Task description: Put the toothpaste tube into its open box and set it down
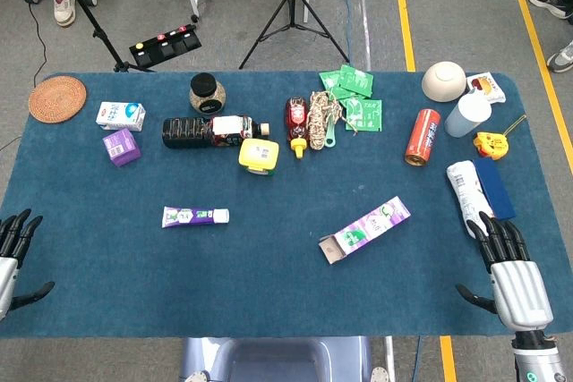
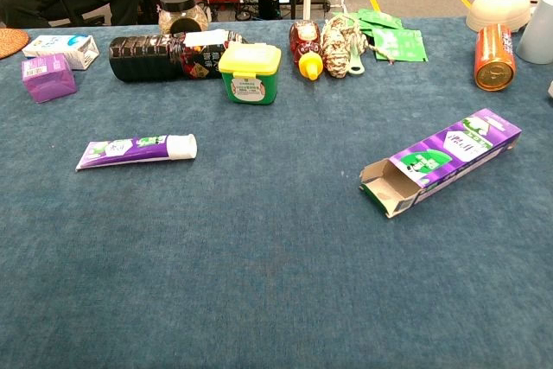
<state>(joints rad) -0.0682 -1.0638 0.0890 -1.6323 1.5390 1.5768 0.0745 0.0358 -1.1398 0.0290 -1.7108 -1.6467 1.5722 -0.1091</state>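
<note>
A purple and white toothpaste tube (image 1: 194,216) (image 2: 136,150) lies flat on the blue table, left of centre, its white cap pointing right. Its purple and green box (image 1: 365,229) (image 2: 442,160) lies to the right of centre with the open flap end facing the near left. My left hand (image 1: 12,252) hovers above the table's near left edge, fingers spread, holding nothing. At the near right edge my right hand (image 1: 513,270) hovers too, fingers apart and empty. Both hands are far from the tube and box, and neither shows in the chest view.
Along the back stand a dark bottle (image 1: 213,131), a yellow-lidded tub (image 1: 258,156), a jar (image 1: 207,93), small purple (image 1: 121,146) and white boxes, green sachets (image 1: 354,96), an orange can (image 1: 423,136), a bowl (image 1: 443,80) and cup. A wrapped roll (image 1: 467,187) lies by my right hand.
</note>
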